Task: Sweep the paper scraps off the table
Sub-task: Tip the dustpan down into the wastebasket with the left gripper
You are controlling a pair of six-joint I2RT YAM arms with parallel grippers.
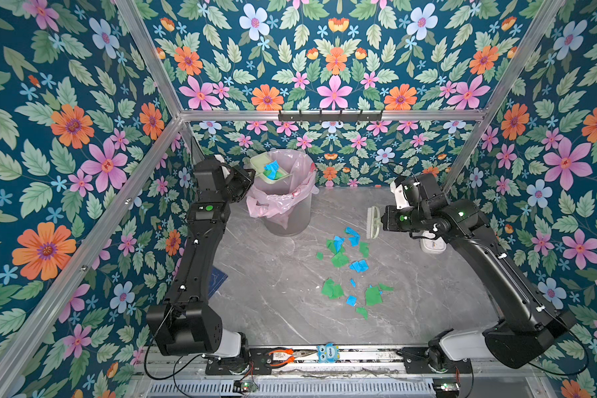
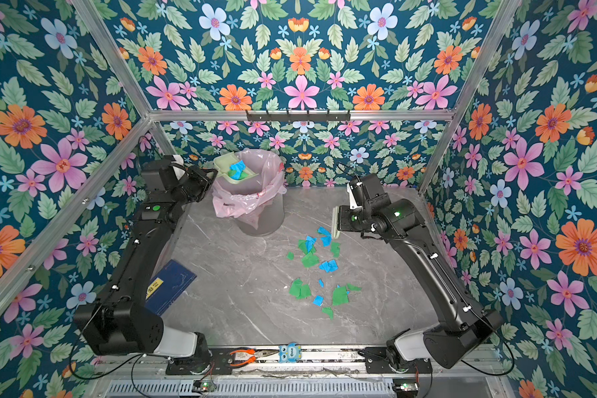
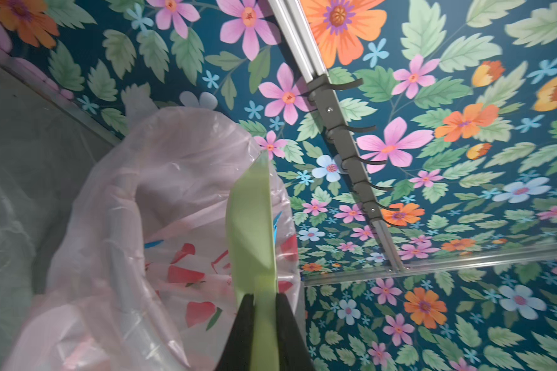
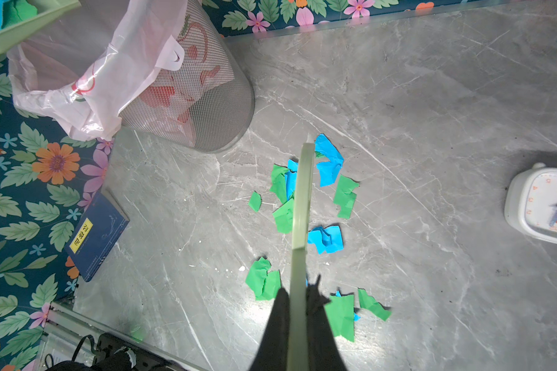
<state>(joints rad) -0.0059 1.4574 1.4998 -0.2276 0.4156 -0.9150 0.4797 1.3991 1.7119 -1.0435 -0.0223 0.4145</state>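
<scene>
Several green and blue paper scraps (image 1: 348, 265) (image 2: 319, 268) (image 4: 327, 239) lie scattered on the grey marble table (image 1: 273, 293), right of its middle. My left gripper (image 1: 251, 173) (image 3: 264, 295) is shut on the handle of a pale green dustpan (image 1: 268, 167) (image 3: 251, 231). It holds the dustpan over the bin (image 1: 286, 206) with a few scraps in the pan. My right gripper (image 1: 381, 220) (image 4: 298, 289) is shut on a pale green brush (image 1: 373, 222) (image 4: 301, 199), which hangs above the far end of the scraps.
The mesh bin (image 4: 200, 106) with its pink bag (image 3: 142, 225) stands at the back of the table. A white clock (image 1: 432, 245) (image 4: 544, 208) sits under the right arm. A blue book (image 2: 173, 286) (image 4: 97, 237) lies by the left arm. Orange pliers (image 1: 283, 356) rest on the front rail.
</scene>
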